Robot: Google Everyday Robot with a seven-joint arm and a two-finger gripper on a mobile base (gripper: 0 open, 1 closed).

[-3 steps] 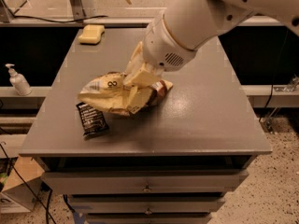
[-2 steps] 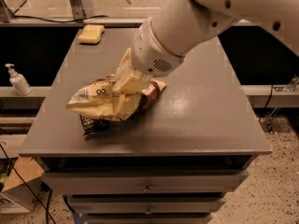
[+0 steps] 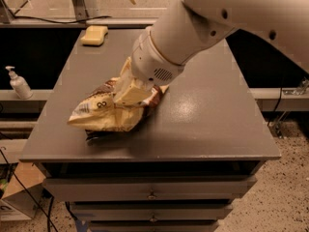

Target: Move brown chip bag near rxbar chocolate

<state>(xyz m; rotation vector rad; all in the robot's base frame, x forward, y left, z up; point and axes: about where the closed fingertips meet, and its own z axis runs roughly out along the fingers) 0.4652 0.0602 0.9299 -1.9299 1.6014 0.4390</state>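
At the far left we see a white pump bottle (image 3: 18,83) standing on a low ledge beside the surface (image 3: 212,115), and below it, on the floor, part of a cardboard box (image 3: 19,197). On the surface itself, at the back left corner, lies a yellow sponge (image 3: 94,35), well apart from everything else.

Further right, toward the front left part of the surface, sits the brown chip bag (image 3: 102,116). It lies crumpled, its cream-yellow side and a white printed panel facing us, with dark brown foil showing along its upper and right edges. Just under the bag's front edge we make out a thin dark sliver, which we take to be the rxbar chocolate (image 3: 92,136). The bag lies over it, so the two touch and most of the bar is hidden.

The gripper (image 3: 128,94) is at the bag's upper right part, its cream-coloured fingers opening at the foil, which bunches up around them. The white arm (image 3: 193,33) slants in from the upper right and covers the middle of the surface behind the bag.

To the right of the bag the grey surface shows a soft glare. Beneath its front edge we see drawers (image 3: 152,192) with small knobs.
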